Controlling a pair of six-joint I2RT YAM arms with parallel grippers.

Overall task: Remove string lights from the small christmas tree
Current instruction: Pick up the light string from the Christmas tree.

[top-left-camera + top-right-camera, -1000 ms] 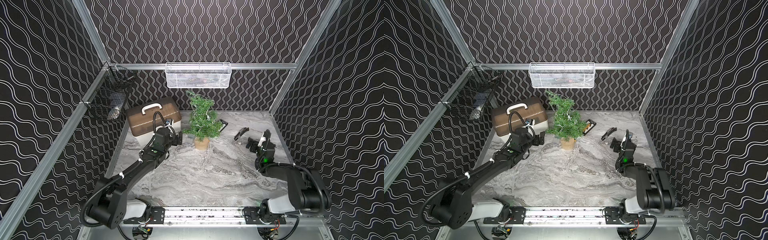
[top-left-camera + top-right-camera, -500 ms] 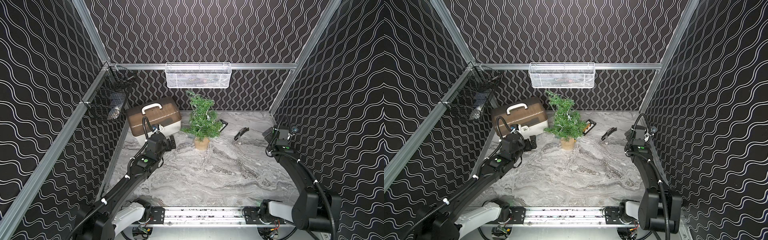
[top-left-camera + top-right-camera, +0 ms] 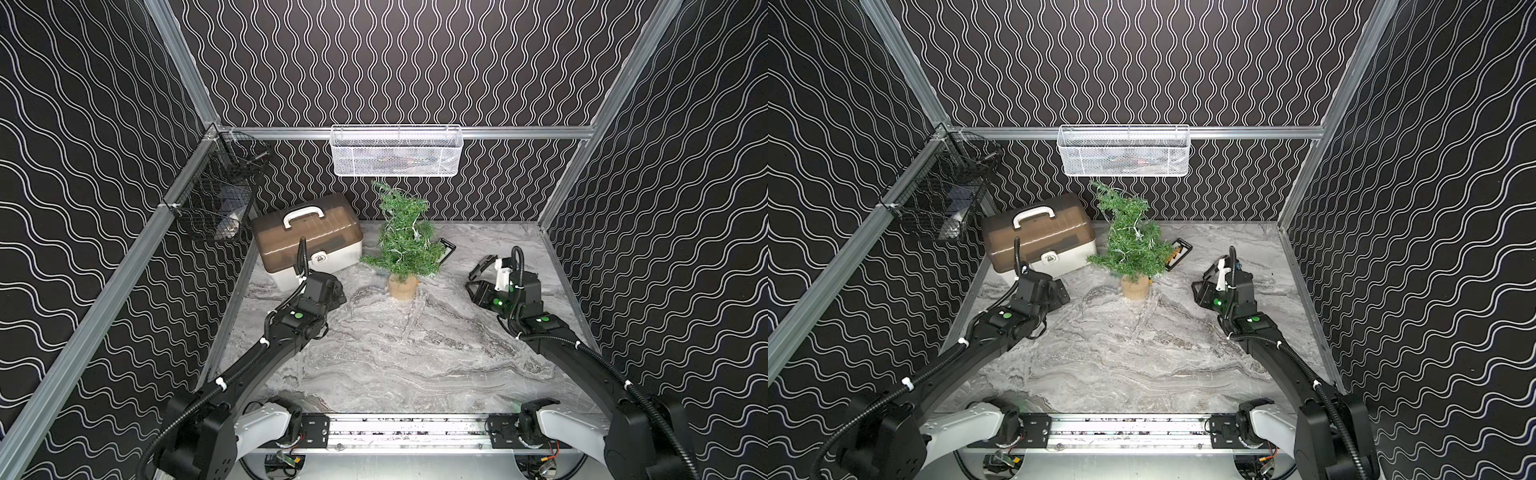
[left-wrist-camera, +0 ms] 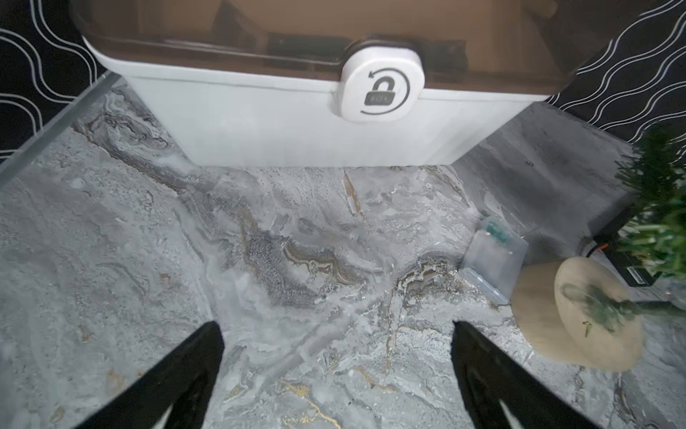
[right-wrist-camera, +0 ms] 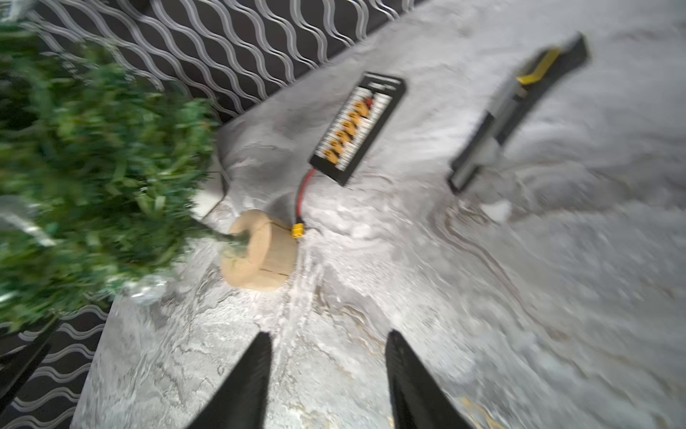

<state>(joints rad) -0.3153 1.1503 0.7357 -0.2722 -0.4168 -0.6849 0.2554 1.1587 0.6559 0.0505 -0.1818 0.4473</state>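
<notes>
1 small christmas tree [image 3: 405, 245]: upright on its burlap base, rear centre of the marble tabletop [image 3: 415, 353], just beside a brown-lidded case [image 3: 307, 237].
1 string lights [image 3: 409, 227]: wound among the branches of the tree.
1 left hand [image 4: 336, 325]: fingers spread wide, empty, low in front of the case.
1 right hand [image 5: 326, 334]: fingers parted more narrowly, nothing between them, facing the tree's base, apart from it.

Black walls [image 3: 415, 62] with white wavy lines, aluminium rail [image 3: 519, 132] across the back holding a white mesh basket [image 3: 395, 153], black wire basket [image 3: 216, 203] left of it, grey marble tabletop [image 3: 395, 353] below it, even light.
</notes>
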